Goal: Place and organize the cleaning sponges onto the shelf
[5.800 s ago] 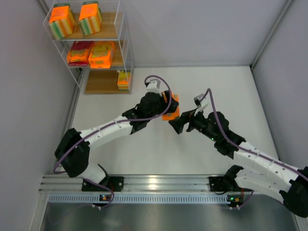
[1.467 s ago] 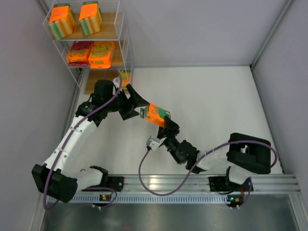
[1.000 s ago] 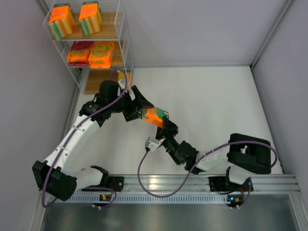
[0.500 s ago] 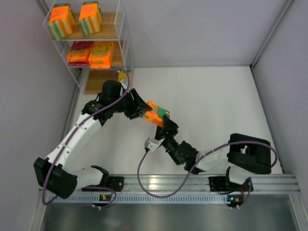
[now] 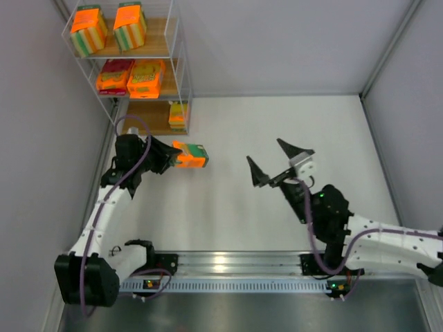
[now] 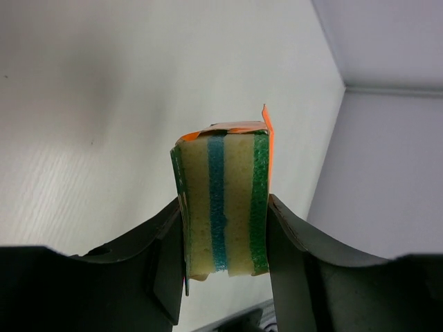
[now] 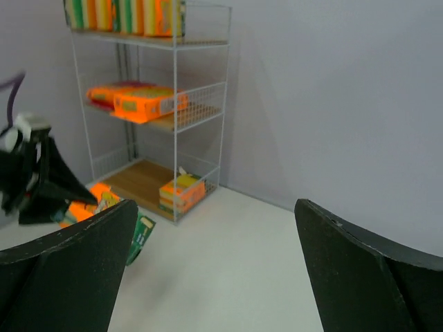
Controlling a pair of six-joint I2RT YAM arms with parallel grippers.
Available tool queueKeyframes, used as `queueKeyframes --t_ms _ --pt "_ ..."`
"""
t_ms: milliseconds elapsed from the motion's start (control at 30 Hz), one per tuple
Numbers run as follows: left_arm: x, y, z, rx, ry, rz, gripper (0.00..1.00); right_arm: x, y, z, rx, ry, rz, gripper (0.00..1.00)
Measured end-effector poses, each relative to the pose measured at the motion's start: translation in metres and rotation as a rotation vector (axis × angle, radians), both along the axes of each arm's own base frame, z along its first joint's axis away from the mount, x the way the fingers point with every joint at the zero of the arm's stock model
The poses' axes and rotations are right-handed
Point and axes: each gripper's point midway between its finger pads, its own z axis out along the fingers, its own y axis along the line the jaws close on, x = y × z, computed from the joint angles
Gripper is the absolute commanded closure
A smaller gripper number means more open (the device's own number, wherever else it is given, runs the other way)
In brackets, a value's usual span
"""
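My left gripper (image 5: pixel 173 157) is shut on a blocky orange sponge pack (image 5: pixel 191 155) and holds it above the floor, in front of the shelf (image 5: pixel 181 69). In the left wrist view the pack's yellow, blue and green striped end (image 6: pixel 225 200) sits squeezed between both fingers. My right gripper (image 5: pixel 275 161) is open and empty, out to the right. The white wire shelf holds two blocky packs (image 5: pixel 88 29) on the top board, two flat packs (image 5: pixel 131 77) on the middle board and one pack (image 5: pixel 178 114) on the bottom board. The right wrist view shows the shelf (image 7: pixel 174 111) and the held pack (image 7: pixel 104 200).
Grey walls close in on the left, the back and the right. The left half of the bottom wooden board (image 5: pixel 144 117) is bare. A metal rail (image 5: pixel 221 263) with the arm bases runs along the near edge.
The pack has passed from my right gripper to my left, which has drawn back to the left with it. My right arm has swung out to the right and its jaws are open.
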Motion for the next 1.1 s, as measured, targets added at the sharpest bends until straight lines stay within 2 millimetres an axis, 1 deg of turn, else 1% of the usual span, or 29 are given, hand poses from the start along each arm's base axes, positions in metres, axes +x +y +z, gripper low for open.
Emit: queueKeyframes --t_ms 67,100,133,167,233,367,400,467,533,633,733,833,900,967,1100 --pt "0.001 0.027 -0.017 -0.048 -0.009 0.112 0.54 0.001 -0.025 0.018 0.137 0.060 0.013 0.01" --pt "0.000 0.039 -0.025 -0.068 -0.008 0.164 0.54 0.001 -0.032 0.021 0.180 0.087 0.019 0.01" --pt "0.000 0.053 -0.032 -0.083 -0.008 0.223 0.54 0.000 -0.035 0.018 0.205 0.126 0.029 0.01" --pt "0.000 0.065 -0.038 -0.093 -0.009 0.277 0.54 -0.001 -0.035 0.011 0.213 0.166 0.038 0.00" --pt "0.001 0.086 -0.044 -0.099 -0.027 0.370 0.53 0.001 -0.032 -0.011 0.195 0.251 0.043 0.01" --pt "0.011 0.128 -0.031 -0.112 -0.170 0.546 0.53 0.014 -0.031 -0.057 0.163 0.429 0.020 0.01" --pt "0.014 0.137 -0.029 -0.116 -0.202 0.585 0.53 0.019 -0.030 -0.070 0.154 0.480 0.016 0.01" --pt "0.021 0.155 -0.031 -0.124 -0.245 0.661 0.54 0.028 -0.024 -0.086 0.151 0.580 0.029 0.01" --pt "0.030 0.166 -0.040 -0.127 -0.261 0.704 0.54 0.040 -0.017 -0.101 0.156 0.674 0.041 0.01" --pt "0.047 0.177 -0.053 -0.124 -0.262 0.741 0.53 0.046 -0.009 -0.125 0.170 0.798 0.084 0.01" --pt "0.066 0.187 -0.069 -0.120 -0.272 0.765 0.53 0.052 -0.010 -0.134 0.203 0.869 0.121 0.01" --pt "0.086 0.200 -0.080 -0.125 -0.280 0.805 0.52 0.065 -0.013 -0.146 0.217 0.936 0.125 0.01" --pt "0.099 0.208 -0.080 -0.136 -0.313 0.833 0.52 0.071 -0.013 -0.154 0.213 0.971 0.126 0.01" --pt "0.114 0.217 -0.078 -0.149 -0.352 0.861 0.52 0.071 -0.012 -0.162 0.204 0.998 0.134 0.00" --pt "0.140 0.226 -0.074 -0.163 -0.418 0.902 0.52 0.070 -0.010 -0.164 0.200 1.007 0.146 0.01"
